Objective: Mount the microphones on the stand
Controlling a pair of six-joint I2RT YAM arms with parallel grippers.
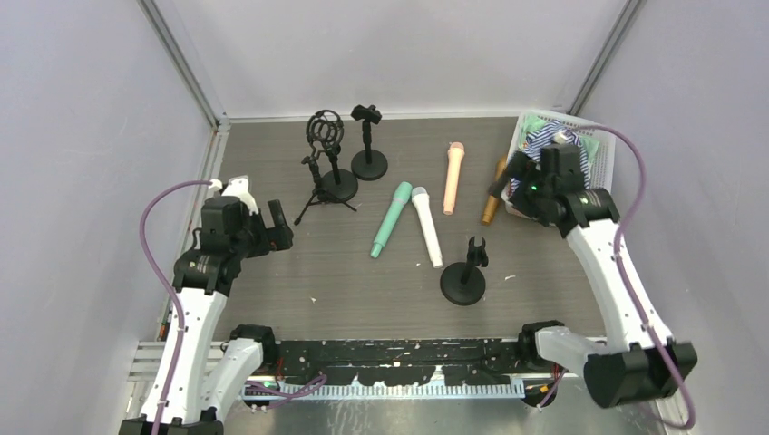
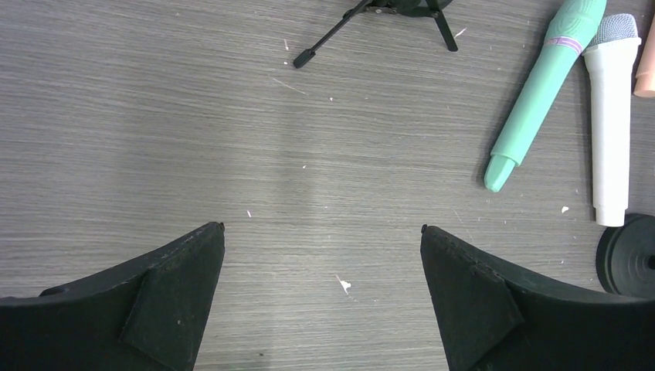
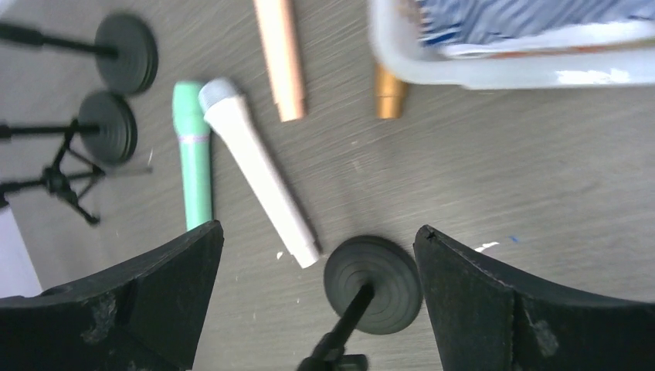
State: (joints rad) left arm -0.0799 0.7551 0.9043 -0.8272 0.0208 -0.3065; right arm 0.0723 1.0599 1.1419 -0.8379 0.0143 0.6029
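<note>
Four microphones lie on the table: mint green [image 1: 390, 219], white [image 1: 427, 227], peach-pink [image 1: 453, 177] and golden-brown [image 1: 494, 192]. A round-base stand [image 1: 463, 272] with a clip stands in front of them. My left gripper [image 1: 277, 231] is open and empty over bare table, left of the mint one [image 2: 541, 85] and the white one [image 2: 612, 116]. My right gripper [image 1: 517, 177] is open and empty, raised by the golden-brown one. In its view the front stand [image 3: 375, 274] shows between the jaws, with the white [image 3: 259, 166], mint [image 3: 195, 154], peach-pink [image 3: 279, 54] and golden-brown [image 3: 388, 93] ones beyond.
At the back stand a clip stand [image 1: 368, 145], a shock-mount stand [image 1: 326, 149] and a small tripod [image 1: 322, 198]. A white basket [image 1: 598, 145] with cloth sits at the back right, touching the golden-brown microphone's end. White walls close in the table.
</note>
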